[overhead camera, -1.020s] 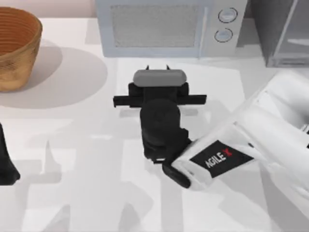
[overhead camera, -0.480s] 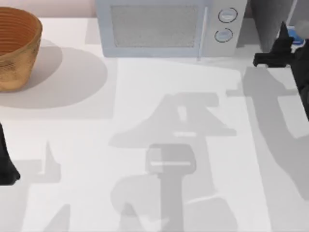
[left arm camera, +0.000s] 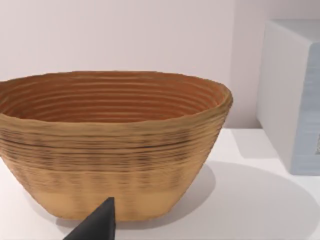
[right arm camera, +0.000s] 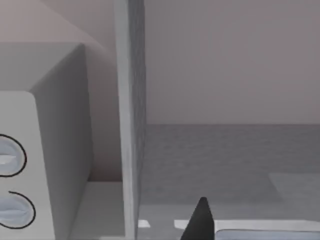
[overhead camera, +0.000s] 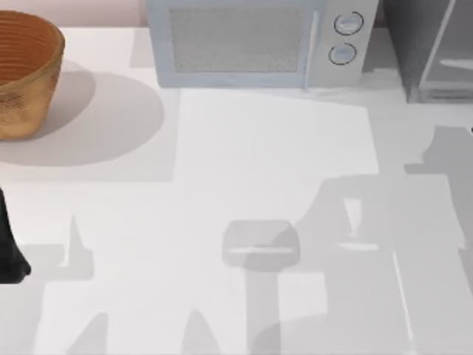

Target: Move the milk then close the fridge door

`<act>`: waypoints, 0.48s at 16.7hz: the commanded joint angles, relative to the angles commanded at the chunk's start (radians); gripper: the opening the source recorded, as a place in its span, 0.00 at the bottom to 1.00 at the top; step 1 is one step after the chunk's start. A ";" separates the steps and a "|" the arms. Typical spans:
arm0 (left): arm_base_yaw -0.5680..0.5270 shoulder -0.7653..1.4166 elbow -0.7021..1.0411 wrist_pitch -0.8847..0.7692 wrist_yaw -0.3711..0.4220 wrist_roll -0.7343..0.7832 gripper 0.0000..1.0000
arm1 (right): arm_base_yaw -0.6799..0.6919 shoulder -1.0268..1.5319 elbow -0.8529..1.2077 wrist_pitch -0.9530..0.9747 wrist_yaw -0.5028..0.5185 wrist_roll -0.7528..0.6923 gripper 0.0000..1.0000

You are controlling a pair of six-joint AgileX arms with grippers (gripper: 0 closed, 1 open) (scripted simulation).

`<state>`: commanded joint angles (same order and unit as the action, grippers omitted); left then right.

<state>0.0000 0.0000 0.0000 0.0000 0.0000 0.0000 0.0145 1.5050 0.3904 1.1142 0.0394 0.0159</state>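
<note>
where half a second ago the right arm's black hand reached in at the top view's right edge by the fridge, that arm has left the overhead frame, only shadows crossing the white tabletop (overhead camera: 244, 148). its hand (right arm camera: 200, 220) shows one dark fingertip facing the dark grey fridge interior (right arm camera: 225, 155); how far open, i cannot tell. left hand (left arm camera: 97, 225) sits parked before the wicker basket (overhead camera: 22, 74). the microwave (overhead camera: 259, 41) stands at the rear.
</note>
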 joint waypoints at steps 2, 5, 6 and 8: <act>0.000 0.000 0.000 0.000 0.000 0.000 1.00 | 0.003 0.004 0.003 0.001 0.003 0.001 0.00; 0.000 0.000 0.000 0.000 0.000 0.000 1.00 | -0.008 0.041 0.040 0.002 -0.009 0.005 0.00; 0.000 0.000 0.000 0.000 0.000 0.000 1.00 | -0.018 0.075 0.073 0.001 -0.019 0.007 0.00; 0.000 0.000 0.000 0.000 0.000 0.000 1.00 | -0.044 0.174 0.171 -0.002 -0.047 0.010 0.00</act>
<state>0.0000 0.0000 0.0000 0.0000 0.0000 0.0000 -0.0294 1.6793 0.5612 1.1123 -0.0075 0.0261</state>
